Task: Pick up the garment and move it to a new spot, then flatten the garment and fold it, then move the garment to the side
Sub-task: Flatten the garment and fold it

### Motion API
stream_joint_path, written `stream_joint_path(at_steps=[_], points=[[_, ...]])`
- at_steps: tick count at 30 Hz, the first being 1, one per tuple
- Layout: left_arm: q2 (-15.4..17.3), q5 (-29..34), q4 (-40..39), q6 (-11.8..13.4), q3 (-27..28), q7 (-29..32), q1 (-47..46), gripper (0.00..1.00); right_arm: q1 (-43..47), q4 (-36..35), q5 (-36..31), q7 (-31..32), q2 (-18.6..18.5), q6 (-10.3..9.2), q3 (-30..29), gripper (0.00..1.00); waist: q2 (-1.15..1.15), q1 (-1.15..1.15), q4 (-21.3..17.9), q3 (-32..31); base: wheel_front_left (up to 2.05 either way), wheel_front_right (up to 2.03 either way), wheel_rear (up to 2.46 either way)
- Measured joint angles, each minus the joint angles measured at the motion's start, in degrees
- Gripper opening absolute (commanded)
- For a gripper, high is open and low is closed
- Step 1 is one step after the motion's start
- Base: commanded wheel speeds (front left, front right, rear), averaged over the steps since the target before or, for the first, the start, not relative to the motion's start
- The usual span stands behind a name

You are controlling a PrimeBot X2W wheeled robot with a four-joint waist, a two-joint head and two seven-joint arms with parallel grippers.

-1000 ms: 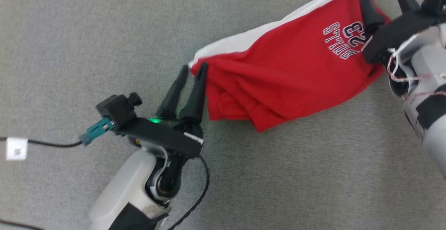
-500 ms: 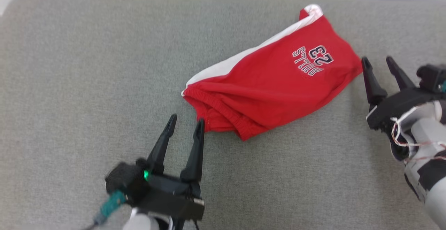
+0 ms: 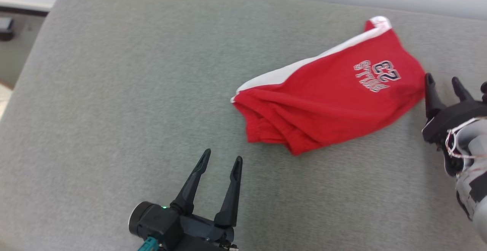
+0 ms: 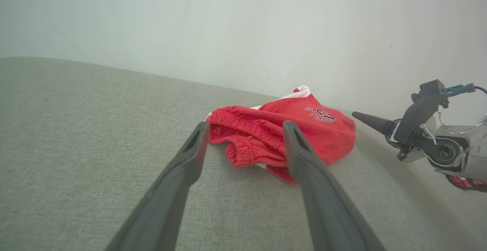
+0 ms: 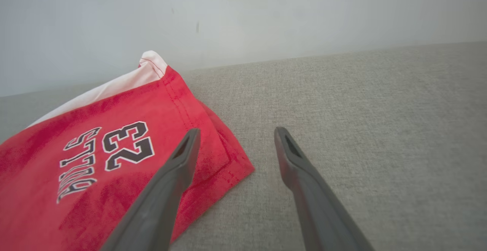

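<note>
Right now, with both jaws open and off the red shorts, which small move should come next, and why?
Probably ease the right gripper forward to the leg-hem end of the red shorts. That end lies on the grey surface, and the right wrist view shows its corner between the open jaws, untouched.

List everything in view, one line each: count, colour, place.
shorts: one, red with a white side stripe and printed lettering, lying rumpled on the surface, right of centre in the head view
surface: one, grey fabric, under the shorts
wall: one, pale, behind the surface
left tool: one, dark, open, low in the head view, apart from the shorts
right tool: one, dark, open, by the shorts' right edge
</note>
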Motion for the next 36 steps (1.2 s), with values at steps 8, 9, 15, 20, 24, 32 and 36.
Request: stream_joint_path(at_steps=[8, 9, 15, 20, 24, 32, 36], points=[[-0.31, 0.83, 0.07, -0.67, -0.24, 0.0, -0.62, 1.0, -4.68, 8.11, -1.51, 0.76, 1.82, 0.0, 0.11, 1.0, 0.0, 0.0, 3.48, 1.64, 0.0, 0.0, 0.0], [-0.32, 0.85, 0.11, -0.7, -0.26, 0.0, -0.62, 1.0, -5.0, 8.94, -1.82, 1.26, 1.88, 0.0, 0.2, 1.0, 0.0, 0.01, 3.68, 1.78, 0.0, 0.0, 0.0], [-0.42, 1.14, 0.12, -0.74, -0.24, 0.0, -0.67, 1.0, -5.75, 11.0, -3.04, 3.03, 2.03, 0.0, -0.3, 0.8, 0.0, 0.0, 3.7, 1.85, 0.0, 0.0, 0.0], [-0.45, 1.23, -0.01, -0.66, -0.29, 0.0, -0.82, 1.0, -5.34, 11.32, -3.45, 3.02, 2.22, 0.0, -2.0, 0.0, 0.0, 0.0, 2.97, 1.64, 0.0, 0.0, 0.0], [-0.45, 1.27, -0.03, -0.62, -0.11, 0.0, -0.8, 1.0, -5.03, 11.33, -3.42, 2.46, 2.81, 0.01, -3.01, 0.0, 0.0, 0.0, 2.24, 1.47, 0.0, 0.0, 0.0], [-0.47, 1.47, -0.02, -0.66, 0.47, 0.0, -0.53, 1.0, -0.78, 9.55, -0.52, 0.08, 2.91, 0.01, -6.51, 0.0, 0.0, 0.0, -0.61, 0.42, 0.0, 0.0, 0.0], [-0.48, 2.29, 0.19, -0.75, 0.98, 0.0, -0.02, 1.0, 3.08, 6.56, 1.16, -0.18, 1.99, 0.01, -8.03, 0.0, 0.0, 0.0, -2.58, -0.63, 0.0, 0.0, 0.0]])
